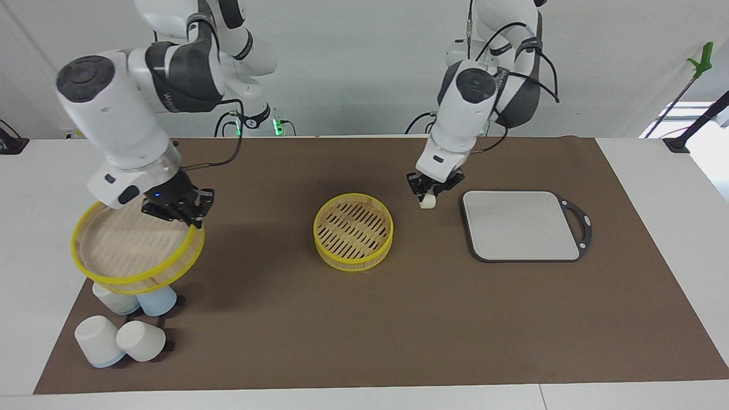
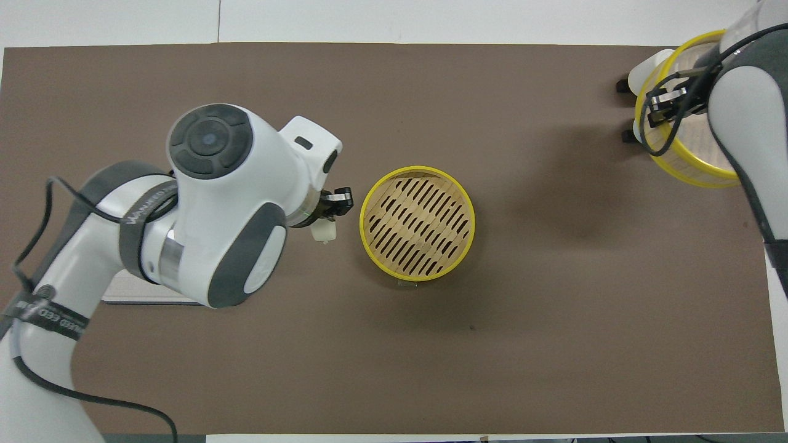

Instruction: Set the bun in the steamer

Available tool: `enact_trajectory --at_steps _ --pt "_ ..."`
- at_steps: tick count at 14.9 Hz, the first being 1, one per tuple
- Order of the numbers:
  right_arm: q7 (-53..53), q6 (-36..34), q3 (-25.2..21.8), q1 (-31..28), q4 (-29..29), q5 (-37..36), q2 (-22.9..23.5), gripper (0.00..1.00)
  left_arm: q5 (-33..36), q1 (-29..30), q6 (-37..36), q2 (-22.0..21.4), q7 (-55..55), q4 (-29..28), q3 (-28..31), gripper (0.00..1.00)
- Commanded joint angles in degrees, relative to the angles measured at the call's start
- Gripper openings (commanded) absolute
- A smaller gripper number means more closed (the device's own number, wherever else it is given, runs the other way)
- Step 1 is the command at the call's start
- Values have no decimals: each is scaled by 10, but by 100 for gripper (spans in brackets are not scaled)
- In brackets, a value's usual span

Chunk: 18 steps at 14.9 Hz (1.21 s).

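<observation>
The steamer stands apart in two tiers. Its lower tier [image 1: 353, 228] [image 2: 417, 223] rests on the brown mat at mid-table, slatted base bare. My right gripper [image 1: 176, 215] [image 2: 668, 101] is shut on the rim of the upper tier [image 1: 122, 246] [image 2: 684, 172], holding it tilted in the air over the cups. The small cream-white bun [image 1: 427, 202] [image 2: 323, 231] hangs in my left gripper [image 1: 427, 193] [image 2: 332, 208], which is shut on it above the mat, between the grey board and the lower tier.
The grey board [image 1: 521, 225] [image 2: 141, 294] lies toward the left arm's end, mostly covered by the left arm in the overhead view. Several overturned white and blue cups [image 1: 140, 340] [image 2: 646, 69] sit at the right arm's end, partly under the raised tier.
</observation>
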Motion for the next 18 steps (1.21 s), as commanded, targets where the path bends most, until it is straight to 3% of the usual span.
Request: enact_trajectory --at_steps 1,3,6,8,13,18 --pt "-24 -13 8 -28 -29 6 -19 0 -6 -54 -23 118 -59 148 11 33" --pt "-33 -12 8 -46 -53 6 -30 0 5 -84 -19 173 -96 186 16 34" --pt "-40 -7 8 -50 -69 6 -34 0 23 -91 -17 198 -97 192 14 34" --pt "-37 16 8 -52 -121 6 -59 0 23 -103 5 209 -107 184 14 35" --pt "-38 20 8 -55 -134 6 -65 0 23 -115 42 218 -137 166 14 38" --pt "-37 20 8 -55 -143 6 -69 0 24 -133 85 208 -139 107 16 39"
